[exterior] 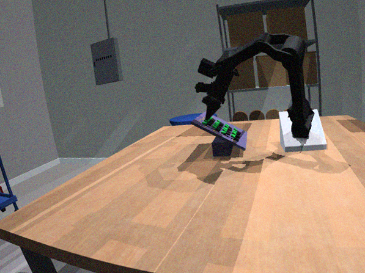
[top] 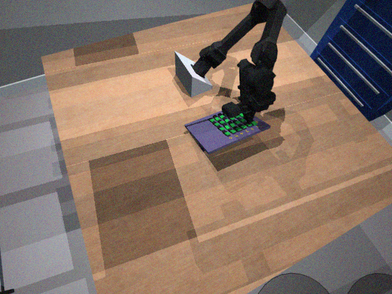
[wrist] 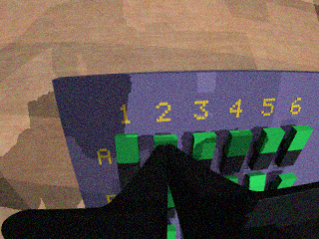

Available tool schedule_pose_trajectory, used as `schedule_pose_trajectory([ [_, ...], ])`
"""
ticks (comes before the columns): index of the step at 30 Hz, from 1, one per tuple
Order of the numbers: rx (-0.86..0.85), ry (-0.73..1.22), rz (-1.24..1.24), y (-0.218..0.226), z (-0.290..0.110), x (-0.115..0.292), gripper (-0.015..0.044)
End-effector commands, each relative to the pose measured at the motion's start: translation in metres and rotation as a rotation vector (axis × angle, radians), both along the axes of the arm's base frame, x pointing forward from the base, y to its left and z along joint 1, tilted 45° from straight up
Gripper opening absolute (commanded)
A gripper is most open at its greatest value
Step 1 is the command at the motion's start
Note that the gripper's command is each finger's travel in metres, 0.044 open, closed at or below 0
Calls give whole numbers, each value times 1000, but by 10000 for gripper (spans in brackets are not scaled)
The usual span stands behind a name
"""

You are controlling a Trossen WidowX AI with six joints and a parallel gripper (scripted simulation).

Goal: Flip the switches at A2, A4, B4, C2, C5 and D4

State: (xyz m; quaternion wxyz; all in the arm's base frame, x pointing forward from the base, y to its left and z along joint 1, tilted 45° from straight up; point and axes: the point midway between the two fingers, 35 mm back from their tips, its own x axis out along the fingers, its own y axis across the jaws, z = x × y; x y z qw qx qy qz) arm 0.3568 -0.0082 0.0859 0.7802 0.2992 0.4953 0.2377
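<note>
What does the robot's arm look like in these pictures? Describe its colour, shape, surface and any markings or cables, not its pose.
The arm is matt black throughout, built of chunky, angular, faceted links joined at bulky joints. No cables, labels or markings show on it. A boxy block juts from the wrist. The gripper is equally black, its jaws tapering to a narrow wedge. The arm stands on a pale grey slab base.

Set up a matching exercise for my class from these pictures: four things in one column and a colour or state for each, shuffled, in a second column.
Things:
1. switch panel
2. gripper
3. drawer cabinet
4. arm's base block

Descriptions:
a. dark blue, beside the table
b. pale grey-white, on the table
c. purple, tilted on a stand
d. black, shut, tips at row A

Pairs: 1-c, 2-d, 3-a, 4-b
</note>
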Motion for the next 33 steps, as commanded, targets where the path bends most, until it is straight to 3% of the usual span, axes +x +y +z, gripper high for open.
schedule_pose_trajectory([
  [1,-3,3,-3,0,-1,0,0],
  [33,-3,3,-3,3,-4,2,0],
])
